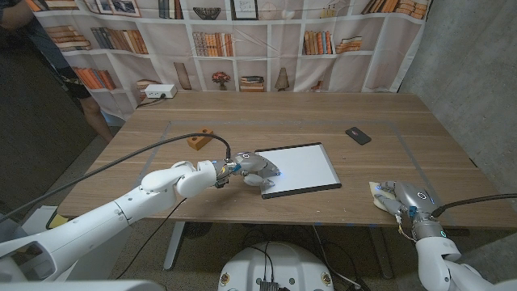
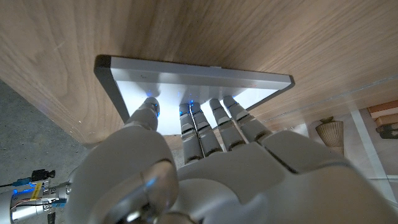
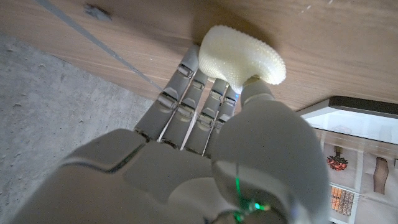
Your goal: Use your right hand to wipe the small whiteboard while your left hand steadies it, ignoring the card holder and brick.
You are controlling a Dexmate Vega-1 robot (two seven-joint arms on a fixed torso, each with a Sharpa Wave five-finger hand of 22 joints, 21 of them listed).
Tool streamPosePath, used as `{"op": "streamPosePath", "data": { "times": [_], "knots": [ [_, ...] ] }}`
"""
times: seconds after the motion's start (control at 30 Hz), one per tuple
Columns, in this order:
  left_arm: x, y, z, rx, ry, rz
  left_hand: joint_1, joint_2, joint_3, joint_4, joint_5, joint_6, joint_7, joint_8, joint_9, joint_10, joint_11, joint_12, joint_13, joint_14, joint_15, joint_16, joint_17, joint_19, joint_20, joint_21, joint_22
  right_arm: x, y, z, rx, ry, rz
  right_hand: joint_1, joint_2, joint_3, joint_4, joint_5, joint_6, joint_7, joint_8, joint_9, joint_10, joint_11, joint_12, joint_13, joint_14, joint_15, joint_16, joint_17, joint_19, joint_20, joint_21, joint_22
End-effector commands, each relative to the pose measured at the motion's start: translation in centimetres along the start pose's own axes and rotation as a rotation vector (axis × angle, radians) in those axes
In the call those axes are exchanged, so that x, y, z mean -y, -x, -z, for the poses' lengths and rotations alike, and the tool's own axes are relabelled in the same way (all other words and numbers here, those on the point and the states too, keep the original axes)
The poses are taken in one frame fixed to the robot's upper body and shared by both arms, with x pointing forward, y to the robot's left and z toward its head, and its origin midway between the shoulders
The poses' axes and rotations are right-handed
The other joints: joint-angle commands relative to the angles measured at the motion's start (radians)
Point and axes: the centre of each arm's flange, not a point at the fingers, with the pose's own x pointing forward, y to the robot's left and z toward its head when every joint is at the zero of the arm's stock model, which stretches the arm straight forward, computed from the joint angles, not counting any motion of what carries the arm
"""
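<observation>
The small whiteboard lies flat at the middle of the table, its white face blank and its frame dark. My left hand rests its fingertips on the whiteboard at its near left corner and grips nothing. Near the table's front right edge, my right hand holds a pale yellow sponge between thumb and fingers against the wood. The right wrist view shows the sponge at the fingertips and a corner of the whiteboard beyond.
An orange brick sits left of the board, further back. A black card holder lies at the back right. A white power strip is at the far left corner. A person stands at the far left.
</observation>
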Motion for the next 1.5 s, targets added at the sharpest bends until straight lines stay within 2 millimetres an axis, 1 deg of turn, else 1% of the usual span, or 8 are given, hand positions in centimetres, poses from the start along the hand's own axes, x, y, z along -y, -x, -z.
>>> {"op": "streamPosePath", "data": {
  "times": [0.03, 0.13, 0.2, 0.23, 0.47, 0.67, 1.17, 1.5],
  "knots": [
    [-0.3, -0.4, -0.1, 0.007, 0.007, -0.011, 0.001, -0.002, 0.008, 0.000, -0.003, 0.023, 0.015, 0.004, 0.015, 0.017, 0.005, 0.005, 0.018, 0.008, -0.077, 0.006, 0.004, -0.004, -0.029, 0.003, 0.002, -0.7, -0.4, 0.5, -0.027, -0.013, -0.027, 0.056, 0.012, 0.013, -0.014, -0.005, 0.025, -0.005, 0.009, 0.005, 0.030, -0.003, 0.007, 0.006, 0.029, -0.121, 0.010, 0.007, 0.014, -0.108, 0.016, 0.008],
    [-0.3, -0.4, -0.2, 0.006, 0.007, -0.012, 0.000, -0.003, 0.009, 0.000, -0.003, 0.023, 0.015, 0.004, 0.015, 0.013, 0.005, 0.003, 0.018, 0.008, -0.077, 0.005, 0.004, -0.003, -0.029, 0.003, 0.002, -0.6, -0.5, 0.6, -0.020, -0.011, -0.021, 0.094, 0.014, 0.008, -0.006, -0.011, 0.078, -0.007, 0.019, 0.009, 0.081, -0.003, 0.016, 0.009, 0.087, -0.123, 0.029, 0.020, 0.044, -0.106, 0.056, 0.022],
    [-0.3, -0.4, -0.1, 0.003, 0.008, -0.013, 0.000, -0.002, 0.009, 0.000, -0.003, 0.023, 0.016, 0.004, 0.015, 0.012, 0.005, 0.003, 0.019, 0.009, -0.077, 0.006, 0.004, -0.003, -0.028, 0.003, 0.002, -0.5, -0.6, 0.6, -0.015, -0.008, -0.009, 0.122, 0.008, -0.009, -0.001, -0.013, 0.136, -0.017, 0.030, 0.015, 0.146, -0.003, 0.029, 0.012, 0.155, -0.125, 0.055, 0.032, 0.075, -0.105, 0.105, 0.039],
    [-0.3, -0.4, -0.1, 0.002, 0.008, -0.014, 0.000, -0.002, 0.010, 0.000, -0.003, 0.023, 0.016, 0.004, 0.015, 0.012, 0.004, 0.003, 0.019, 0.009, -0.077, 0.006, 0.004, -0.003, -0.028, 0.003, 0.002, -0.4, -0.6, 0.5, -0.014, -0.007, 0.001, 0.127, 0.010, -0.012, 0.001, -0.013, 0.150, -0.017, 0.033, 0.017, 0.164, -0.002, 0.033, 0.013, 0.162, -0.124, 0.055, 0.032, 0.083, -0.104, 0.119, 0.043],
    [-0.4, -0.4, 0.1, 0.001, 0.006, -0.020, 0.000, -0.002, 0.011, 0.000, -0.004, 0.023, 0.013, 0.004, 0.015, 0.014, 0.004, 0.004, 0.019, 0.009, -0.077, 0.005, 0.004, -0.003, -0.028, 0.003, 0.002, 0.5, -0.9, 0.0, -0.007, -0.006, 0.042, 0.141, 0.011, -0.041, 0.016, -0.011, 0.222, -0.018, 0.051, 0.039, 0.260, -0.008, 0.051, 0.021, 0.256, -0.120, 0.077, 0.036, 0.106, -0.105, 0.202, 0.065],
    [-0.5, -0.5, 0.3, -0.002, 0.007, -0.020, 0.000, -0.003, 0.013, 0.000, -0.004, 0.022, 0.014, 0.003, 0.015, 0.014, 0.005, 0.004, 0.019, 0.009, -0.078, 0.005, 0.004, -0.003, -0.029, 0.003, 0.002, 1.8, -1.1, -0.7, 0.014, 0.011, 0.083, 0.142, 0.011, -0.044, 0.017, -0.010, 0.228, -0.018, 0.052, 0.041, 0.266, -0.008, 0.051, 0.021, 0.259, -0.120, 0.074, 0.035, 0.105, -0.106, 0.210, 0.066],
    [-0.7, -0.1, 0.9, -0.002, 0.036, -0.010, -0.002, -0.004, 0.016, -0.001, -0.004, 0.026, 0.014, 0.004, 0.015, 0.018, 0.007, 0.005, 0.019, 0.009, -0.082, 0.005, 0.004, -0.001, -0.032, 0.004, 0.002, 7.9, -1.9, -3.5, 0.092, -0.035, 0.189, 0.141, 0.007, -0.052, 0.019, -0.008, 0.241, -0.019, 0.051, 0.039, 0.279, -0.006, 0.051, 0.022, 0.270, -0.120, 0.074, 0.038, 0.099, -0.105, 0.225, 0.068],
    [-0.6, 0.2, 1.3, -0.014, 0.032, -0.007, -0.003, -0.005, 0.017, 0.000, -0.004, 0.027, 0.015, 0.004, 0.015, 0.018, 0.004, 0.005, 0.019, 0.010, -0.082, 0.005, 0.004, 0.000, -0.032, 0.005, 0.002, 9.3, -2.7, -5.1, 0.152, -0.058, 0.248, 0.143, 0.004, -0.058, 0.020, -0.006, 0.246, -0.017, 0.048, 0.038, 0.288, -0.005, 0.051, 0.022, 0.276, -0.120, 0.074, 0.041, 0.100, -0.104, 0.238, 0.069]
  ]
}}
